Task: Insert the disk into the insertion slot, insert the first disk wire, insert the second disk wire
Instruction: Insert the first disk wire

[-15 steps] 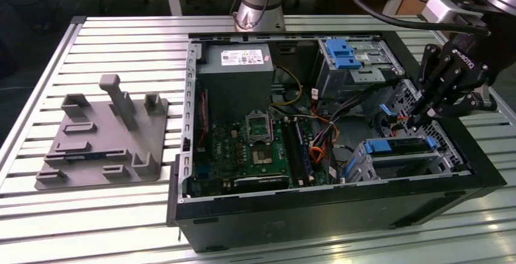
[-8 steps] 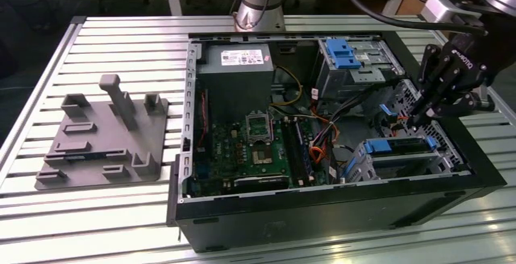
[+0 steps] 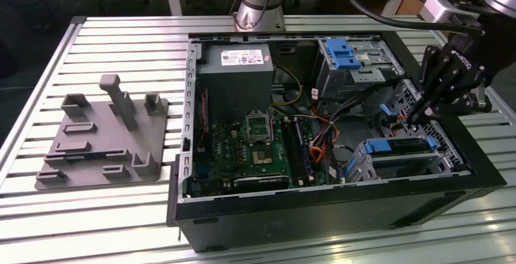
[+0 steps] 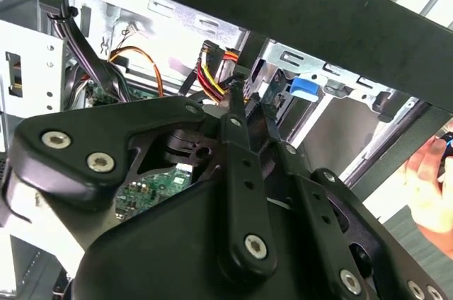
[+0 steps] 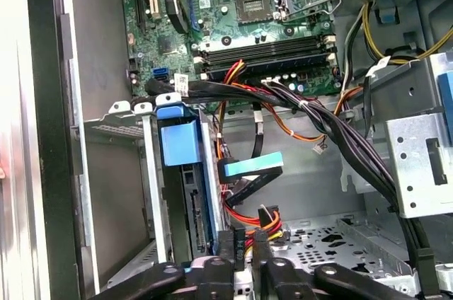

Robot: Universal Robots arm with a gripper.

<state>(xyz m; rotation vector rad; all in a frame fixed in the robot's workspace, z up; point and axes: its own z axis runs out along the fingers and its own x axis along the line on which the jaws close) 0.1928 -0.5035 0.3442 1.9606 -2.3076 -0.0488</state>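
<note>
The disk [image 3: 400,145] in its blue carrier sits inside the insertion slot [image 3: 364,166], the low silver cage at the case's front right. In the first wrist view the carrier's blue tab [image 5: 178,143] shows at the cage mouth [image 5: 150,194]. My gripper [image 3: 415,118] hangs just behind the cage, fingers nearly together. In both wrist views the fingertips [image 5: 249,247] pinch the black plug of a disk wire [image 5: 263,218] with red, yellow and black strands [image 4: 211,68], close to the disk's rear edge. A flat blue disk wire [image 5: 251,169] hangs loose beside it.
The open computer case [image 3: 322,209] lies on a slatted table, with a motherboard [image 3: 258,149], a grey power supply [image 3: 235,74] and a taller bay with a blue latch [image 3: 345,52]. Black cable bundles [image 5: 311,112] cross above the cage. A grey fixture [image 3: 101,137] stands at the exterior view's left. A hand [image 4: 428,180] is outside the case.
</note>
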